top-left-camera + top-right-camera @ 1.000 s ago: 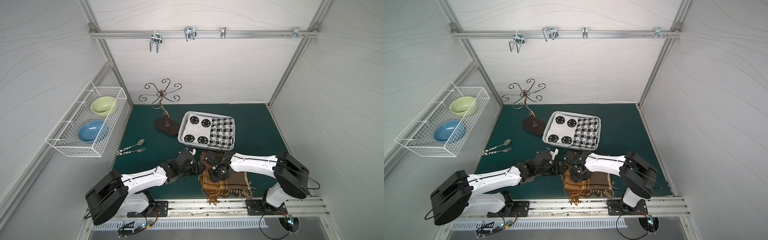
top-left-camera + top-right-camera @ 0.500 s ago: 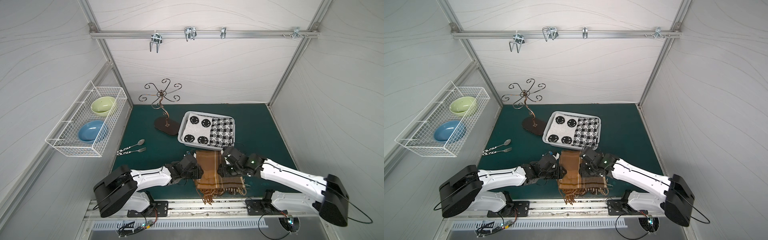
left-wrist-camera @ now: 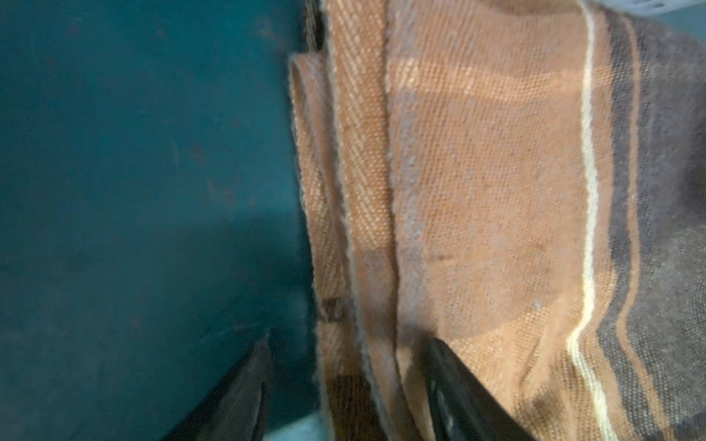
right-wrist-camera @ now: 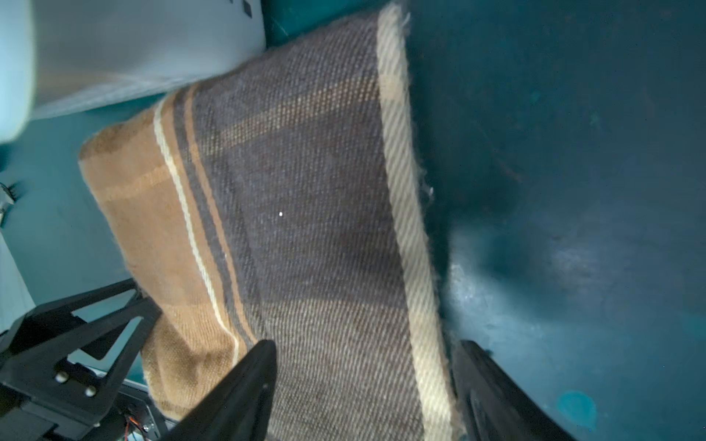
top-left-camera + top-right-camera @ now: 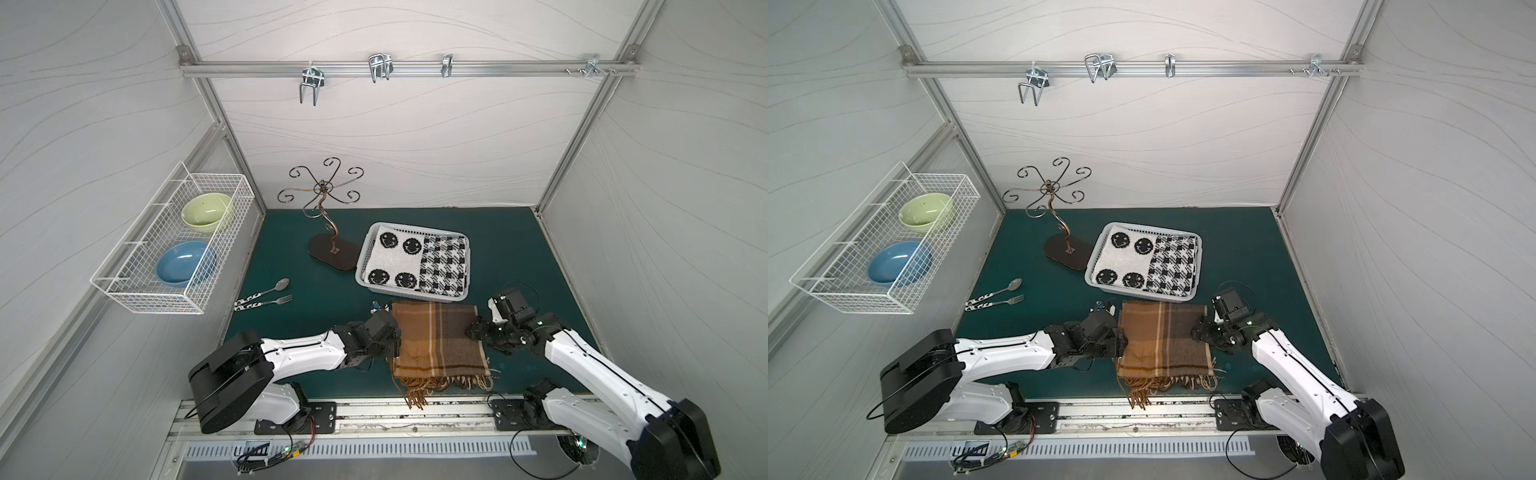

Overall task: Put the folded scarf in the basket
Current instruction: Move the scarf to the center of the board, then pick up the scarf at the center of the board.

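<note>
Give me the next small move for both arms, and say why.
Probably close the left tool and right tool on the scarf. It lies folded on the mat beside the basket, not in it, and each tool stands open astride one side edge, so a grip seems all that is missing before a lift.

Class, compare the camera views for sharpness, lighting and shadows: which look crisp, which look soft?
In both top views: evenly lit, sharp, plaid clear on the scarf. Left wrist view: dim, weave slightly blurred, mat murky. Right wrist view: weave crisp mid-frame, basket wall a pale blur, dark shadow on the mat beside the scarf.
</note>
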Tool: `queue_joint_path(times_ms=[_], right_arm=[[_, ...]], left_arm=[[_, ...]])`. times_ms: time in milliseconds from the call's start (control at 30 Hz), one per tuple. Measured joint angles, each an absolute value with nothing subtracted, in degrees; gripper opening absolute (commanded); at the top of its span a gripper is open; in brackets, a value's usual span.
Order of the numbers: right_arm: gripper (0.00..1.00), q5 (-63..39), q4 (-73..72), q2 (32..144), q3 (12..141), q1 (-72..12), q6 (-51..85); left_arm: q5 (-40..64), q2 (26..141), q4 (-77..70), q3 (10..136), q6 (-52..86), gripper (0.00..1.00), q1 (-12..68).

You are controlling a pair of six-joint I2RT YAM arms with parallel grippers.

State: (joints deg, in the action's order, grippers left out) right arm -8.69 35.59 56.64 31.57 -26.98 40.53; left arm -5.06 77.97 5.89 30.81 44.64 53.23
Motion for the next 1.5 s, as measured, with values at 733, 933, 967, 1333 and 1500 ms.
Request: queue_joint_path(times_ms=[733,933,967,1333,1500], right_arm=[[0.77,-18.2,22.7,68.8,28.2,-22.9,37.6],[0.64,-17.4,18.9,71.5,28.7,-26.2,37.5],[0.61,-17.4,17.6,72.1,28.6,-26.8,37.5],[0.18,-20.8,7.8,77.2,27.8,-29.0,35.6],[0.0,-22.0,8.3,77.2,27.8,-29.6,34.5]], left_arm=[[-1.2,82.7,-8.5,29.7,49.1,0.69,51.6],[0.1,87.2,-16.2,29.7,51.0,0.39,52.2],[0.4,87.7,-16.8,29.7,51.4,0.31,52.4],[0.8,83.5,-12.7,29.1,51.9,0.0,52.8],[2.2,78.1,-10.4,27.7,51.2,0.0,49.6]])
